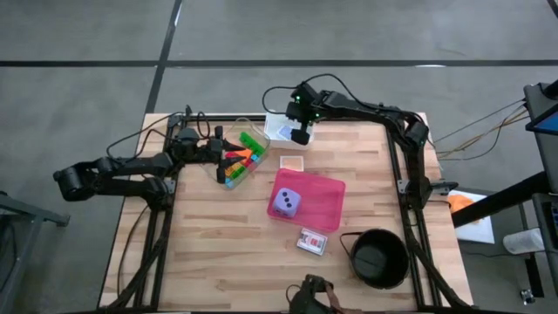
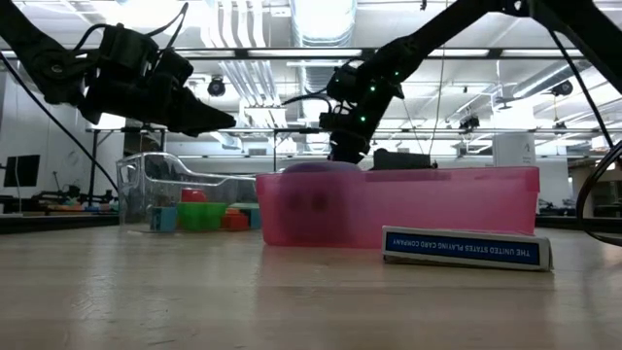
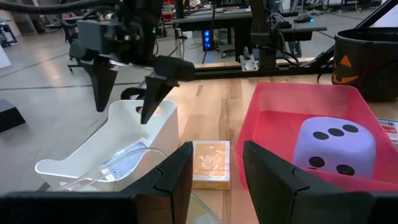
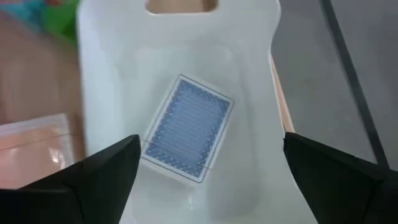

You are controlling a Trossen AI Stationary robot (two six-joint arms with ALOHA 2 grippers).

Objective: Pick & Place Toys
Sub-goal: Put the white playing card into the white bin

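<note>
Currently the right gripper [image 1: 301,133] hangs above the white bin [image 1: 281,131], jaws spread wide and empty; a blue-backed playing card [image 4: 186,129] lies inside the bin. Judged step: release just made there. The left gripper [image 1: 220,150] hovers by the clear container [image 1: 244,157] of bricks [image 1: 240,161], jaws part-way apart, nothing visibly held. Next move likely calls for reaching to another toy. The lilac die [image 1: 286,202], dark dots up, sits in the pink tray [image 1: 327,209].

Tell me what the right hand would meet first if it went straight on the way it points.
Probably the blue-backed card deck lying in the white bin. The right hand is open and aimed down into it, though depth is unclear.
</note>
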